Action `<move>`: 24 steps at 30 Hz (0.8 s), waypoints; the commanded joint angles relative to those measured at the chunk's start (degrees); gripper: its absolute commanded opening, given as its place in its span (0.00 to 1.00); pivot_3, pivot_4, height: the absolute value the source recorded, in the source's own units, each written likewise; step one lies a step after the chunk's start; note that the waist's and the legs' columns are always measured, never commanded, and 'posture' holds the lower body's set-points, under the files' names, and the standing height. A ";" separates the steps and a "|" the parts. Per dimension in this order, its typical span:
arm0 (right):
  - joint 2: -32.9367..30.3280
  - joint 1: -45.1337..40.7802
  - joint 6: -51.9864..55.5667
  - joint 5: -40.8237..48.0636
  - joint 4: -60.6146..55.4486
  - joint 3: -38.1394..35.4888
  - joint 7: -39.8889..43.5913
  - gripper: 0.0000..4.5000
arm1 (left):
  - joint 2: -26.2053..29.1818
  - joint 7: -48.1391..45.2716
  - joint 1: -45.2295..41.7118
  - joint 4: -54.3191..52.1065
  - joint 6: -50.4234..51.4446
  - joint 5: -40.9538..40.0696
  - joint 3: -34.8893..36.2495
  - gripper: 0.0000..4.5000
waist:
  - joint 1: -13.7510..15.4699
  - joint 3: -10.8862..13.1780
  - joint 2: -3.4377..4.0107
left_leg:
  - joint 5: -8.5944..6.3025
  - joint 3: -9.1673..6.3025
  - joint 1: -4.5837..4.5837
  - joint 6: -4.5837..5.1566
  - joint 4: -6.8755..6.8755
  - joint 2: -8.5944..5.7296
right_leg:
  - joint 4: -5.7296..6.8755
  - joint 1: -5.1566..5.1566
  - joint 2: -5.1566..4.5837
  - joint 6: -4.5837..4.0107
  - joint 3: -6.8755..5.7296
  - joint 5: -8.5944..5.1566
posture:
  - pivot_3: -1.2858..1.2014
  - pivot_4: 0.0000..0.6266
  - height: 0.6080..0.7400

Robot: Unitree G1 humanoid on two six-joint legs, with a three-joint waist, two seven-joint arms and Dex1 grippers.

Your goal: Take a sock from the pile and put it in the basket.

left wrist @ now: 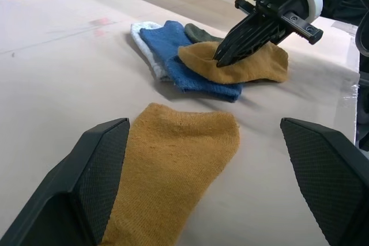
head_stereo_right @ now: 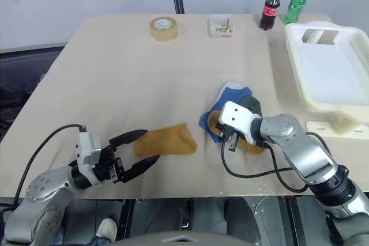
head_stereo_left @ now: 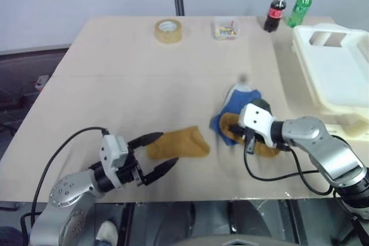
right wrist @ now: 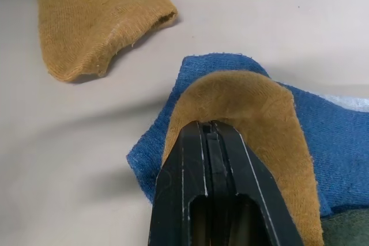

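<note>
From my seat the widest free lane is the bare table point(head_stereo_left: 115, 73) between the near socks and the far row — tape roll point(head_stereo_left: 168, 30), small clear box point(head_stereo_left: 225, 28) and two bottles point(head_stereo_left: 277, 10) all stand well back. Between the pile point(head_stereo_right: 233, 113) and the basket point(head_stereo_right: 328, 67) I see open tabletop, with only the basket's raised rim to clear (it sits at the right edge). On the near left, a loose yellow sock point(head_stereo_left: 179, 142) lies just ahead of my left gripper point(head_stereo_left: 161, 152) — jaws spread wide.
</note>
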 commanded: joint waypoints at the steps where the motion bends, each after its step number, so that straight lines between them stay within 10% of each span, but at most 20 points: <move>1: 1.60 -3.74 0.13 1.32 -1.36 -2.13 0.25 0.01 | 0.06 0.06 -0.06 -1.09 -0.65 -0.76 0.64 1.00 | -0.03 0.00 0.00 | 0.00 0.00 0.00 0.00 0.00 0.00 | 0.01 0.00 0.00 0.00 0.01 0.00 | 0.52 0.24 0.99; 24: 47.66 -47.02 -48.48 -16.07 80.38 10.79 0.72 0.01 | -2.99 5.52 3.74 -0.01 -4.29 -1.76 11.58 1.00 | -1.47 0.06 0.03 | 0.26 0.01 0.09 -0.47 -0.28 0.05 | 0.15 -0.31 0.33 -0.07 0.11 0.03 | 0.52 0.24 0.99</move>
